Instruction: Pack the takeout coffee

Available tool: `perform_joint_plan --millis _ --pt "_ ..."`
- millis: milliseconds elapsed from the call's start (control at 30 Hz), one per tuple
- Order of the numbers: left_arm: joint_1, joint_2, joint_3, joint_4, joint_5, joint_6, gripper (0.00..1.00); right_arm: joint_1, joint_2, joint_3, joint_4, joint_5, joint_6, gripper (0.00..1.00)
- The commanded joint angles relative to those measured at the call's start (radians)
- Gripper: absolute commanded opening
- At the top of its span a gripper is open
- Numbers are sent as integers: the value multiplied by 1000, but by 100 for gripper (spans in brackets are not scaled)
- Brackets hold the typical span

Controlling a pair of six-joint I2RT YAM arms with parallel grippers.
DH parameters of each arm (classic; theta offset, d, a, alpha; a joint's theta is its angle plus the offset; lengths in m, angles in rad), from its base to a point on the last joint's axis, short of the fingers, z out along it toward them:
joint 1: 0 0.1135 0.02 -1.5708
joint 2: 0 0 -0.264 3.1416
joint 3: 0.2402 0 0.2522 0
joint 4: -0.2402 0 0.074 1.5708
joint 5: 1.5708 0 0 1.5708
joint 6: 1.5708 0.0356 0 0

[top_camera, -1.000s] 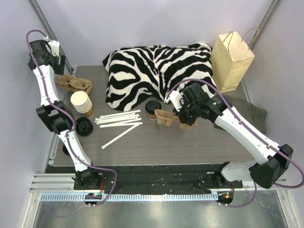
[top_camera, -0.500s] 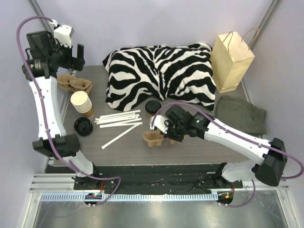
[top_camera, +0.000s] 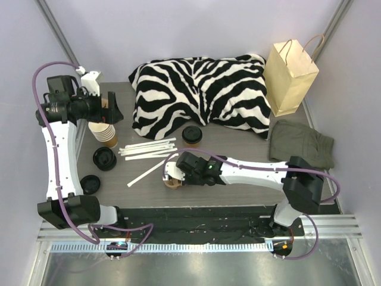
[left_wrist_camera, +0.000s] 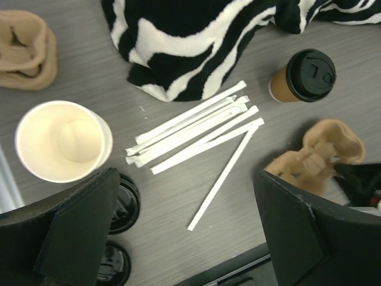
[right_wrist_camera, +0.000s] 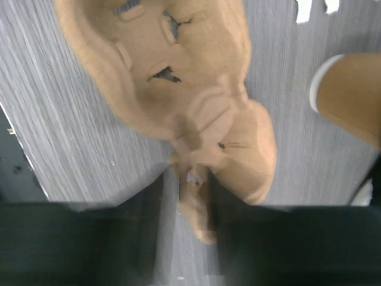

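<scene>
The takeout coffee (top_camera: pixel 191 136), a brown cup under a black lid (left_wrist_camera: pixel 303 76), stands upright in front of the zebra cloth; its side shows at the right edge of the right wrist view (right_wrist_camera: pixel 351 98). A brown pulp cup carrier (top_camera: pixel 172 181) (right_wrist_camera: pixel 178 77) lies near the table's front edge, about a hand's width in front of the cup. My right gripper (top_camera: pixel 174 176) (right_wrist_camera: pixel 186 185) is low over it. Its jaws are parted around the carrier's rim, with a gap on one side. My left gripper (top_camera: pixel 110 107) (left_wrist_camera: pixel 190 238) hangs high above the cup stack, wide open and empty.
A stack of lidless paper cups (top_camera: pixel 102 130) (left_wrist_camera: pixel 62 140) and two loose black lids (top_camera: pixel 105 158) (top_camera: pixel 90 184) sit at the left. White wrapped straws (top_camera: pixel 149 149) lie mid-table. A zebra cloth (top_camera: pixel 202 89), a paper bag (top_camera: pixel 290 70) and a green cloth (top_camera: pixel 300 143) fill the back and right. A second carrier (left_wrist_camera: pixel 27 42) lies far left.
My right arm has carried the carrier leftward to the table's front edge, and its jaws have parted. My left arm has swung from the back corner to above the cup stack.
</scene>
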Motion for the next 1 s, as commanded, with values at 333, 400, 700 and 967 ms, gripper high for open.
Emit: perform_joint_plan --millis 333,400,700,967 --pt "-52 -90 -170 20 255 -32 99 -234 -99 582 -499 -297 39 83" --pt "-107 -90 -209 -9 189 36 99 -350 -120 614 -537 -341 47 84" --pt "-538 0 -379 -32 -2 82 88 -876 -192 657 -677 -418 123 82" --pt "-609 51 -324 11 38 39 87 -1418 198 1410 -860 -564 105 77"
